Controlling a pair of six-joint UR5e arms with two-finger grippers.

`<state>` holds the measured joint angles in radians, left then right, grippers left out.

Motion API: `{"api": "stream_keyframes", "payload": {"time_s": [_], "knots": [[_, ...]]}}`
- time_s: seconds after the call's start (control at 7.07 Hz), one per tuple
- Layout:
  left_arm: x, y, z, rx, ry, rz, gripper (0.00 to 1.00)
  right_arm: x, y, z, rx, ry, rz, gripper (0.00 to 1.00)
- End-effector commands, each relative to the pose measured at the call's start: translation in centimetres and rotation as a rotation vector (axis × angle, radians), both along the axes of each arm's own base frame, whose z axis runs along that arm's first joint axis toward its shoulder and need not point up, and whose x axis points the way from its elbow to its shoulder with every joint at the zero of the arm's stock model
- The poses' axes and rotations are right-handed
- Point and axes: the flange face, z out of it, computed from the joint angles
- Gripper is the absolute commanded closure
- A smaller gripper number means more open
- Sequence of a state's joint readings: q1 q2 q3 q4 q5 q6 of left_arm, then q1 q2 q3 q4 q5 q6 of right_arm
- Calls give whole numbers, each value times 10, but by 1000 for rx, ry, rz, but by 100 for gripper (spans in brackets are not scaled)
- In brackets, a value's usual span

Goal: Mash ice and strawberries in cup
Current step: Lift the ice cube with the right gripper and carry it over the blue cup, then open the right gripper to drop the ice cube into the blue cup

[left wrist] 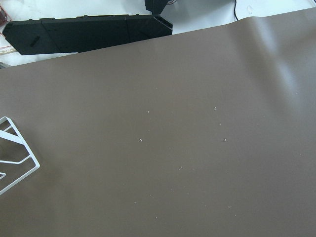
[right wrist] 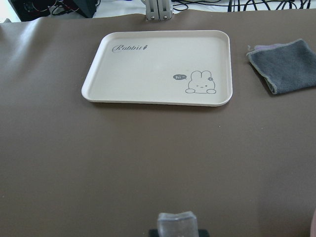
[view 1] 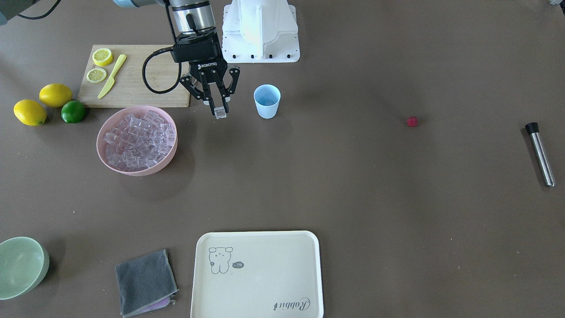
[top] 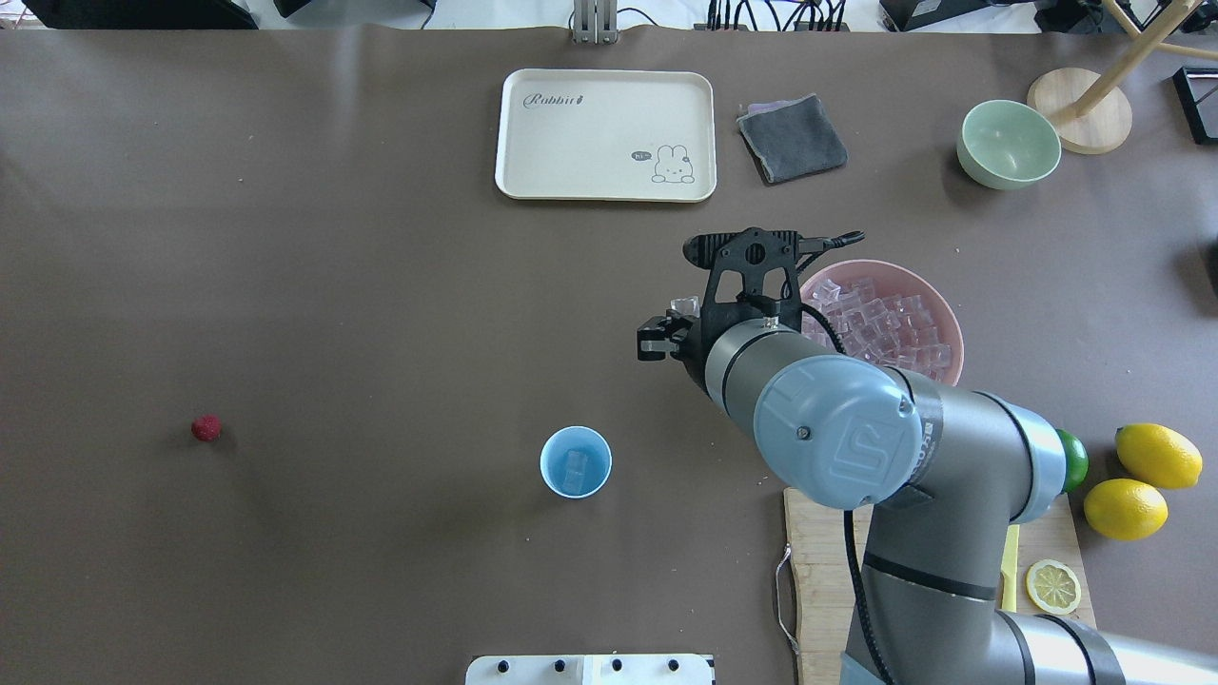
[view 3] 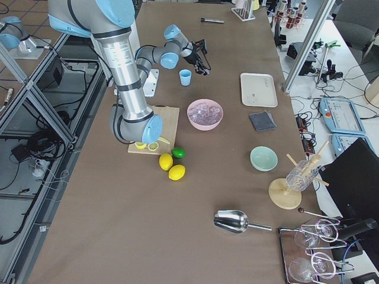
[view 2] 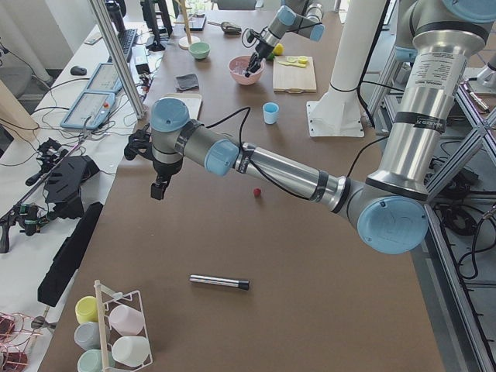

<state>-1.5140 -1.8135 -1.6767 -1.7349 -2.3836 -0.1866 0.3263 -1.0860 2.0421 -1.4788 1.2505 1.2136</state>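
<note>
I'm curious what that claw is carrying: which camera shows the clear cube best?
Exterior front-facing: the ice cube sits whole between the right gripper's fingertips. The right wrist view shows it close but cropped at the bottom edge; overhead, it barely shows.

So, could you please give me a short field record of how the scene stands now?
Right pincer: shut on a small clear plastic cube, between bowl and cup
Light blue plastic cup: upright, one clear cube inside
Pink round bowl: heaped with clear cubes
Small dark red berry: on the table, apart from the cup
Left pincer: open or shut cannot be told
</note>
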Motion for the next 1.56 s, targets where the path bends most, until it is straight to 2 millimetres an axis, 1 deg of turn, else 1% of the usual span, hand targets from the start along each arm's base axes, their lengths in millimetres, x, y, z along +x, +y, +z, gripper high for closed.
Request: {"api": "stream_keyframes", "payload": {"time_s": [0.0, 0.14, 0.28, 0.42, 0.57, 0.99, 1.41], "knots": [[0, 0, 0, -1, 1, -2, 1, -38, 36, -5, 88, 55, -47, 100], [0, 0, 2, -5, 1, -2, 1, -51, 40, -2, 100, 80, -63, 100], [0, 0, 2, -6, 1, -2, 1, -53, 42, -4, 133, 102, -91, 100], [0, 1, 1, -3, 1, -2, 1, -60, 45, -16, 147, 96, -104, 100], [0, 1, 0, 0, 1, -2, 1, -69, 45, -16, 147, 105, -110, 100], [0, 2, 2, -2, 1, -1, 1, -79, 59, -14, 176, 134, -153, 100], [0, 4, 2, 4, 1, -1, 1, -90, 68, -8, 199, 163, -186, 100]]}}
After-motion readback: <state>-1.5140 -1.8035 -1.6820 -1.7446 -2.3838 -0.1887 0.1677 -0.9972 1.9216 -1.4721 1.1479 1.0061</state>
